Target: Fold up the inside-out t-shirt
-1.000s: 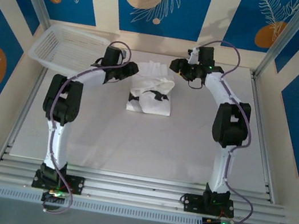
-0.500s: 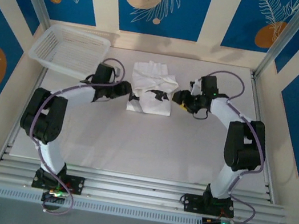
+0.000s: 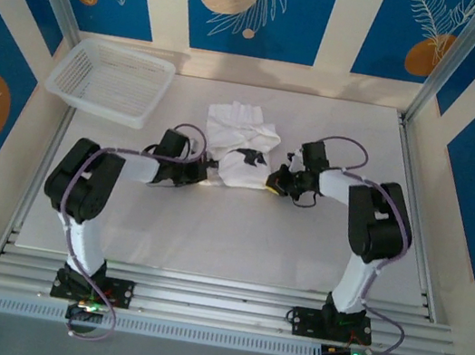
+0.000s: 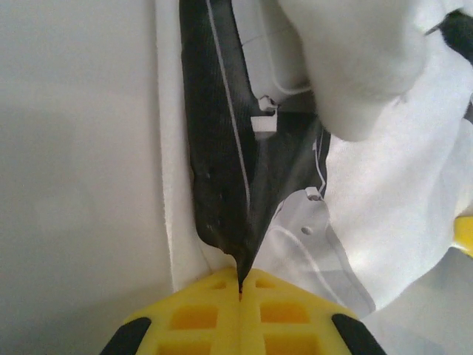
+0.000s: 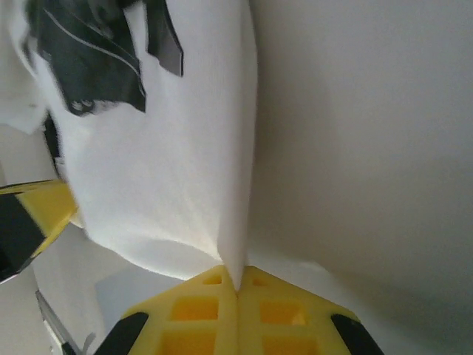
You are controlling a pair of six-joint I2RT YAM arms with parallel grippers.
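The left pincer (image 4: pixel 240 279) is pinching a dark-printed fold of the shirt (image 3: pixel 242 140), with its yellow fingers (image 4: pixel 196 319) pressing together and the cloth running up and away from the seam between them. The right pincer (image 5: pixel 236 279) is gripping a white edge of the shirt in the same way, fingers tight together on it.

In the top view both pincers are sitting low on the worktop (image 3: pixel 237 233), facing each other. The shirt is lying between them, its near corners at their tips and its crumpled bulk bunching up just beyond them. Dark patches are showing on the white cloth close to each pincer.

A white mesh basket (image 3: pixel 112 80) is resting well apart, beyond and to the left of the left pincer.
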